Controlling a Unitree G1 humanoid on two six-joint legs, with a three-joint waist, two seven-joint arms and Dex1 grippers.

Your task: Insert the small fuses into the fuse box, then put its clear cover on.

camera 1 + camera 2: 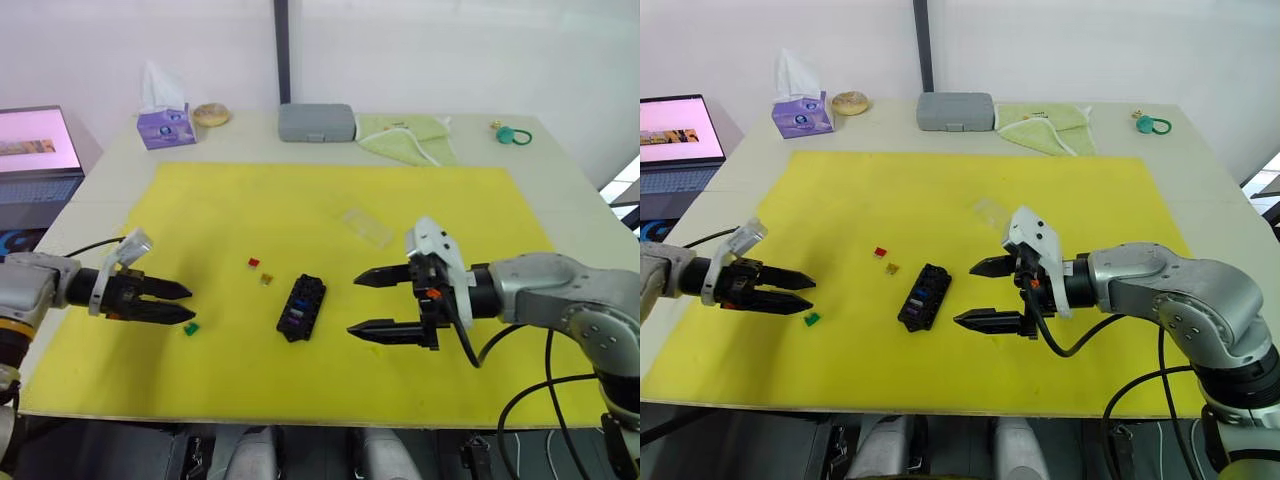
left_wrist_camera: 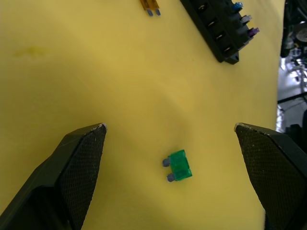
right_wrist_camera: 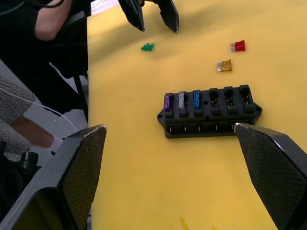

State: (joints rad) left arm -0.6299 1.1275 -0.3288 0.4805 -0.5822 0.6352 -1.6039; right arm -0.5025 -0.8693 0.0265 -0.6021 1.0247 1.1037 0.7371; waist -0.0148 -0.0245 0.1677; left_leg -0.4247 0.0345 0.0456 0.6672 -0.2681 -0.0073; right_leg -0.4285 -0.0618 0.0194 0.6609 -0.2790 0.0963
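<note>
The black fuse box [image 1: 301, 307] lies mid-mat with purple, grey and blue fuses seated in its slots [image 3: 181, 101]. Loose on the yellow mat are a green fuse [image 2: 178, 166], a red fuse [image 1: 254, 262] and an orange fuse [image 1: 266, 279]. My left gripper [image 1: 183, 302] is open, just left of and above the green fuse, which lies between its fingers in the left wrist view. My right gripper [image 1: 367, 302] is open, empty, right of the fuse box. The clear cover [image 1: 367, 227] lies behind the box, toward the right.
The yellow mat [image 1: 330, 200] covers most of the table. Along the far edge stand a tissue box [image 1: 165, 125], a grey case [image 1: 317, 122], a green cloth [image 1: 405, 135] and a teal ring [image 1: 513, 135]. A laptop [image 1: 35, 150] sits at far left.
</note>
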